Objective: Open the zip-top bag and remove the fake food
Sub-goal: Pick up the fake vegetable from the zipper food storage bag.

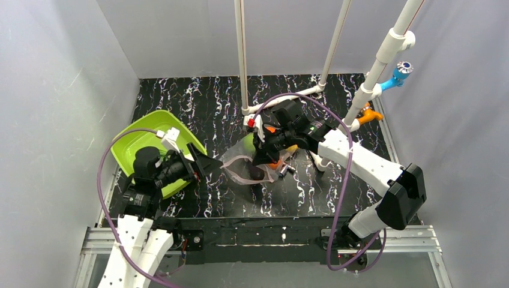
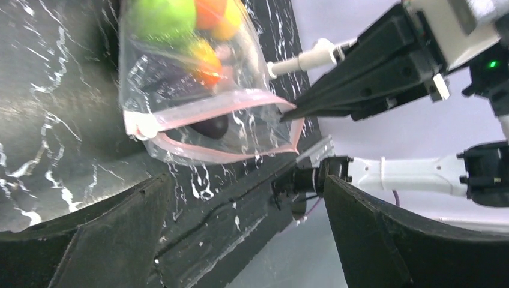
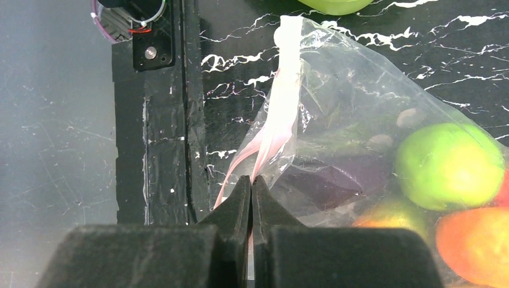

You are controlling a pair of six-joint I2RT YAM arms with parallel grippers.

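R gripper fingers pinched shut on zip-top bag pink strip; L gripper fingers wide apart, empty, facing bag mouth; fake food inside.

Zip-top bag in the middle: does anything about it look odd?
Nothing is spilled or torn. The zip-top bag gapes lopsidedly at its mouth because the right hand pinches one edge of the pink strip; the fake food sits inside. Small loose metal fittings lie on the table beside it.
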